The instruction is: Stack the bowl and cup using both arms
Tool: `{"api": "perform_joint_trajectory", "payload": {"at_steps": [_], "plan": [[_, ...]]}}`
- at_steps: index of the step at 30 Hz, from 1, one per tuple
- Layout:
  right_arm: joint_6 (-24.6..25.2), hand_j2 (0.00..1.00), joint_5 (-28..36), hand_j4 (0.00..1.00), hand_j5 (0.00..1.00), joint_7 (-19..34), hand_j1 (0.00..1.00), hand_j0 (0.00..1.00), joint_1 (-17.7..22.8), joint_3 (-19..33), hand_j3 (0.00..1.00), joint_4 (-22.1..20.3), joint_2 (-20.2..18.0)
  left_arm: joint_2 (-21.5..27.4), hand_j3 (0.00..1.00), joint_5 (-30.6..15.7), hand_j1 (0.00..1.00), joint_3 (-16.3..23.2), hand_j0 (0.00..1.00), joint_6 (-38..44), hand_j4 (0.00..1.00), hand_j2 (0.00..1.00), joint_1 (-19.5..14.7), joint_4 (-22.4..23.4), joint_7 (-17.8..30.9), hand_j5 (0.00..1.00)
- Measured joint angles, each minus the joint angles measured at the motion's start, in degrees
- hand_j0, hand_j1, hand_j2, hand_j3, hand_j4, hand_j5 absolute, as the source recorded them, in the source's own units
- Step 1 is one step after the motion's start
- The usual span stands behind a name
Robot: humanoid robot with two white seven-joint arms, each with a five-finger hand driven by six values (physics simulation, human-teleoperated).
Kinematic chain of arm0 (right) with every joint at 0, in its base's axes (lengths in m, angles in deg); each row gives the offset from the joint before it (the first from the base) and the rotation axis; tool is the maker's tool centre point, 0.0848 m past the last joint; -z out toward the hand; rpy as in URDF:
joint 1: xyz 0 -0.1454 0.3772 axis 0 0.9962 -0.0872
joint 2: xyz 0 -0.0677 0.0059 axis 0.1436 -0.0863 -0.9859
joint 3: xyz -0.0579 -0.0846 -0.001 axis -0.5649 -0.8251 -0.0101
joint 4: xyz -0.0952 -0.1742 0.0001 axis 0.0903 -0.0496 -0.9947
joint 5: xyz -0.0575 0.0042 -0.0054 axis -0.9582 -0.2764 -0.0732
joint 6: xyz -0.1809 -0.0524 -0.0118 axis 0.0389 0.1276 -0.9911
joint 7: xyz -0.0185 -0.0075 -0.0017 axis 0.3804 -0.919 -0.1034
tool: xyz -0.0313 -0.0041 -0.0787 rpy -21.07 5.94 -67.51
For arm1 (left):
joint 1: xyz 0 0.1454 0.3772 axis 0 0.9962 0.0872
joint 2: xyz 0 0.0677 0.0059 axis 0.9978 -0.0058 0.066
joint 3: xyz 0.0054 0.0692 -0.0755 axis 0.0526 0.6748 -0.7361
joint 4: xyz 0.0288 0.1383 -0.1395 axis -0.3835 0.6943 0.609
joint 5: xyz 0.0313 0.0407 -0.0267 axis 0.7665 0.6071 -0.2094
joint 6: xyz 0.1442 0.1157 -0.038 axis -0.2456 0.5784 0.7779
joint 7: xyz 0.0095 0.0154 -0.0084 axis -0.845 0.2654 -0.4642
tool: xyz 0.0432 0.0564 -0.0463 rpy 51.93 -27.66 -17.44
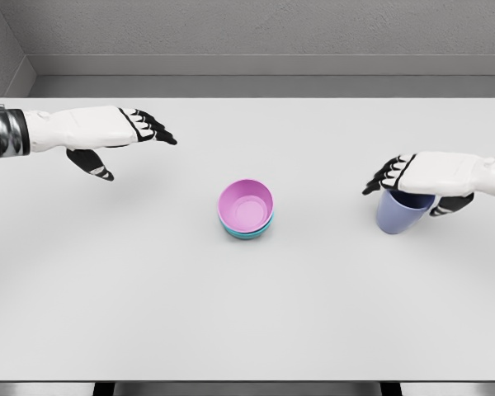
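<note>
Grey walls close off the far side of my view, and below them a wide white table (247,313) fills nearly everything I can see from the head camera. Near its middle I see a pink bowl (246,205) sitting nested inside a teal bowl (247,233), of which only the lower rim shows under the pink one; both are upright, with the pink interior open toward me. My left hand (120,132) comes in from the left edge and hovers above the table's far left part, well apart from the bowls. Its black fingers (153,128) are stretched out toward the right, the thumb (92,163) hangs down separately, and it holds nothing. My right hand (417,177) enters from the right edge and sits over a pale blue cup (403,213), which stands upright on the table to the right of the bowls, clearly apart from them. I see the hand's fingers (384,176) stretched out past the cup's far-left side and the thumb (450,205) against its right side, so the hand is open around the cup's top, not yet closed in a grasp. A shadow lies close under the cup.
</note>
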Motion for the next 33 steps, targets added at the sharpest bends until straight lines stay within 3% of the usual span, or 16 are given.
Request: {"api": "perform_joint_trajectory", "payload": {"at_steps": [8,19,33], "plan": [[-0.01,0.76,-0.10,0.76,0.76,-0.03,0.76,0.76,0.00,-0.19,0.76,0.02,-0.18,-0.01,1.00,0.00,1.00,0.00,1.00,0.00,1.00,1.00,0.09,-0.02,0.00,1.00],[-0.01,0.60,0.08,0.60,0.60,-0.02,0.60,0.60,-0.09,-0.07,0.60,0.01,-0.23,0.06,1.00,0.00,1.00,0.00,1.00,0.00,1.00,1.00,0.09,-0.02,0.00,1.00],[-0.03,0.58,2.55,0.58,0.58,-0.04,0.58,0.58,-1.93,0.69,0.58,0.23,0.54,0.16,1.00,0.00,1.00,0.00,1.00,0.00,1.00,1.00,0.09,-0.02,0.00,1.00]]}}
